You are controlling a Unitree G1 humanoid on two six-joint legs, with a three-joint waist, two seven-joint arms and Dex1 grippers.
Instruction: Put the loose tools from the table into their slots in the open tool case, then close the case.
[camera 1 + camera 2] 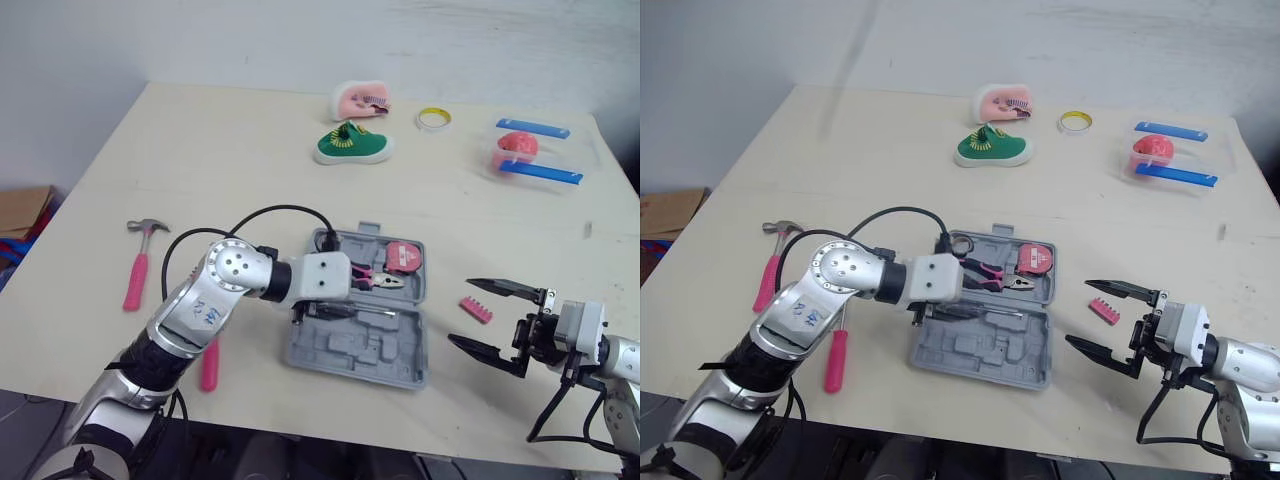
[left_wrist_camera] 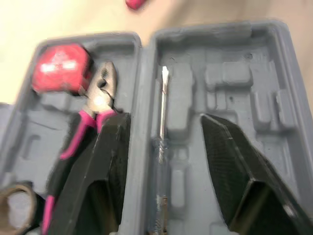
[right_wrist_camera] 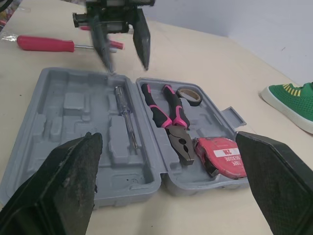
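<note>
Tool case (image 1: 360, 352) open, lower centre; pliers (image 1: 378, 280) and thin screwdriver (image 3: 126, 115) inside. Left hand (image 2: 164, 122) closing above that screwdriver. Right hand (image 1: 462, 312) spread, lower right. Hammer (image 1: 138, 262), red screwdriver (image 1: 209, 365) loose on tabletop (image 1: 230, 150), left.

table (image 1: 200, 150) w/ open grey case (image 1: 400, 365) up front, hammer (image 1: 137, 268) + screwdriver (image 1: 210, 365) left of it, bit strip (image 1: 476, 309) right, green shoe (image 1: 352, 146), pink shoe (image 1: 363, 100), tape roll (image 1: 434, 119) & box (image 1: 535, 152) at back.

In the eye views, the left arm (image 1: 225, 275) hides most of the shaft of the red screwdriver (image 1: 210, 367). In the left wrist view, you see the tape roll (image 2: 17, 209) cut off at the edge.
</note>
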